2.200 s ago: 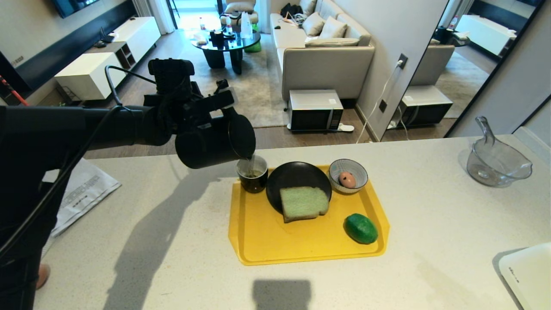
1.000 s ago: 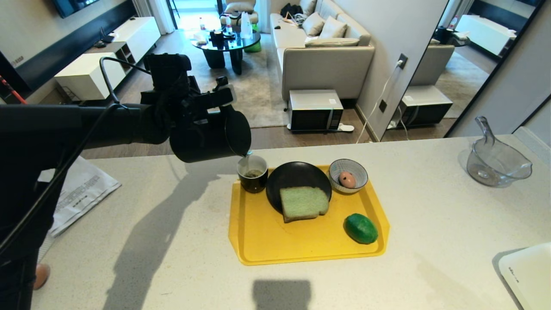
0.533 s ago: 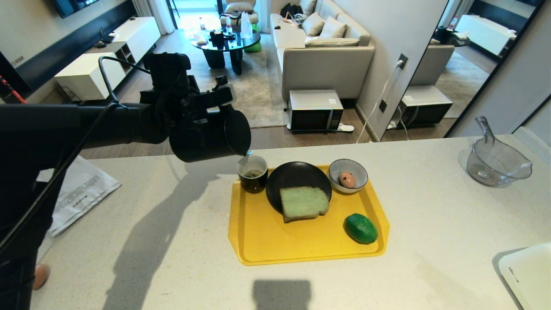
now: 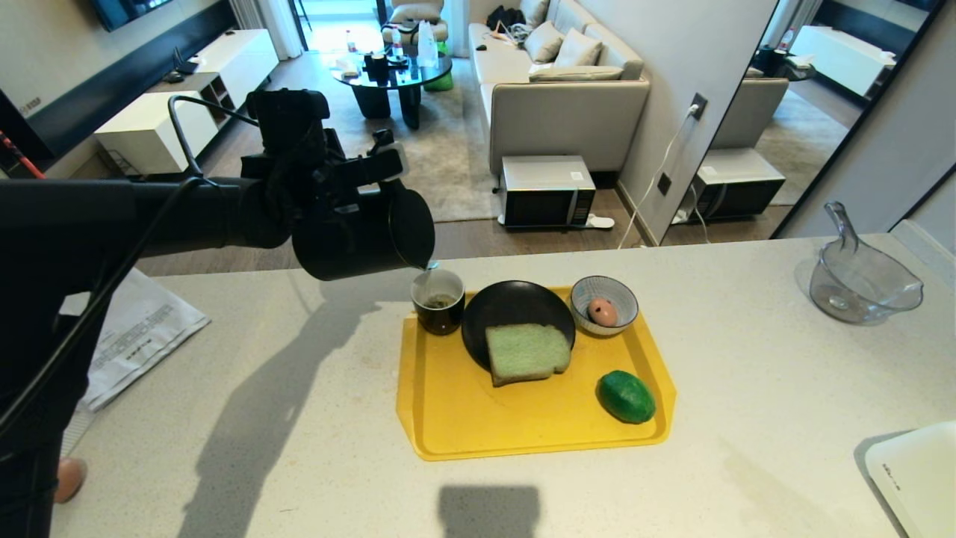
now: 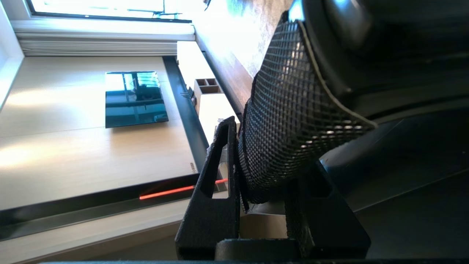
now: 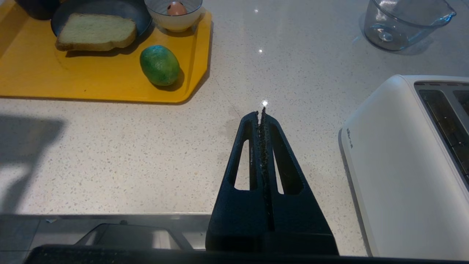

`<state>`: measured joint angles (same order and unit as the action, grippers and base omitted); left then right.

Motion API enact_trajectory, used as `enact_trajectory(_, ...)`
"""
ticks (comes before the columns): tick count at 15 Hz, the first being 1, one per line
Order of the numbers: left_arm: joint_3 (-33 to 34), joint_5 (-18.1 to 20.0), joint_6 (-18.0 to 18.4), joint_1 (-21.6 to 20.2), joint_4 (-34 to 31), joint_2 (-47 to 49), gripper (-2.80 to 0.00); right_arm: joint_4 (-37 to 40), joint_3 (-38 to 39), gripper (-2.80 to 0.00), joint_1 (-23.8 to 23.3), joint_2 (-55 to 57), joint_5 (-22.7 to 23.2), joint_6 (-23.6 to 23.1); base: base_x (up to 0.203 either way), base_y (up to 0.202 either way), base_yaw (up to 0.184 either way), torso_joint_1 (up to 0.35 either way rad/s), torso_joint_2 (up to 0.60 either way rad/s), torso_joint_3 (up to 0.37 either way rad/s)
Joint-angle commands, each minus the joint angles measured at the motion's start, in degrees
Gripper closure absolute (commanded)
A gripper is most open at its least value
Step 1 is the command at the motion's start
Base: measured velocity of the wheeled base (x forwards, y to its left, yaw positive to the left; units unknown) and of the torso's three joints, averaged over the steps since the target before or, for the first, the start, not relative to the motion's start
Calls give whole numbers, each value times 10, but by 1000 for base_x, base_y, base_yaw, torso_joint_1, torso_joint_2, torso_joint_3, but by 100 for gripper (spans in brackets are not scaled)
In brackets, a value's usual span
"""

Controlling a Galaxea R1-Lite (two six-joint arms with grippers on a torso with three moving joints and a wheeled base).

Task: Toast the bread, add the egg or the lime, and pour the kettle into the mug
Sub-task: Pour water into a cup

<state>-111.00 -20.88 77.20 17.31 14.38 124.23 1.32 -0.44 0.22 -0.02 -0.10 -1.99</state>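
Since earlier: kettle (image 4: pixel 358 235) has lifted a little off the mug (image 4: pixel 438 300); two seconds back its spout dipped lower and a stream ran into the cup, and a thin one still shows now, as the kettle still lies tipped on its side.
Kettle: in the air above the far left corner of the yellow tray (image 4: pixel 478 430), spout just over the mug's rim.
Left pincer (image 4: pixel 357 175): pinching the kettle's textured handle (image 5: pixel 289 121) between its two fingers, as the left wrist view shows.
Left arm: reaches level across from the robot's left, wrist rolled so the kettle tilts.
Right pincer (image 6: pixel 262 117): pressed together, parked over the bench (image 4: pixel 261 418) beside the white toaster (image 6: pixel 403 165).
Mug: on the tray, touching the black plate (image 4: pixel 515 306), dark liquid inside.
Bread (image 4: pixel 526 353): on the plate, front edge overhanging it.
Lime (image 4: pixel 626 396): on the tray near its right edge.
Egg (image 4: pixel 602 311): in the patterned bowl (image 4: pixel 605 295).
Risk: drips landing on the tray if the spout drifts off the small mug before the kettle is righted.
Risk: the handle turning in the narrow grip, since the kettle's weight hangs off to one side.
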Motion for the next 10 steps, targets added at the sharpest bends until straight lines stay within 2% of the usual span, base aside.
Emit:
enact_trajectory(1,0,-1,4,1,1,-2,0,0,0,0,0,0,0,0,0,0,0,0,0,0)
enact_trajectory(8,0,2,1,1,30,-6,0,0,0,0,0,0,0,0,0,0,0,0,0,0)
enact_trajectory(10,0,2,-14,2,32,-9,0,0,0,0,0,0,0,0,0,0,0,0,0,0)
